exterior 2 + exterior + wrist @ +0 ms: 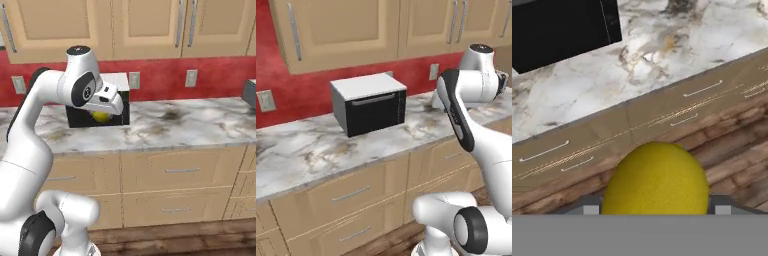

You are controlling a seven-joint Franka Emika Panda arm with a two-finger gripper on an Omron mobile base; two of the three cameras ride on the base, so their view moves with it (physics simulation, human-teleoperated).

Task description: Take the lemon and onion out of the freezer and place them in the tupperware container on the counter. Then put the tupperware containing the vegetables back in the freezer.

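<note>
Hand view has the lemon (656, 179) clamped between the gripper's (654, 210) jaws (yellow also shows under the hand in the right base view), above the floor in front of the counter.

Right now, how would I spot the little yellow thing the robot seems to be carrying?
Find the marble counter under the wooden wall cabinets, then the black box-shaped oven standing on it. In front of that oven hangs the white arm's gripper, and the lemon sits between its fingers. It is the single bright yellow oval among white, black and grey.
</note>
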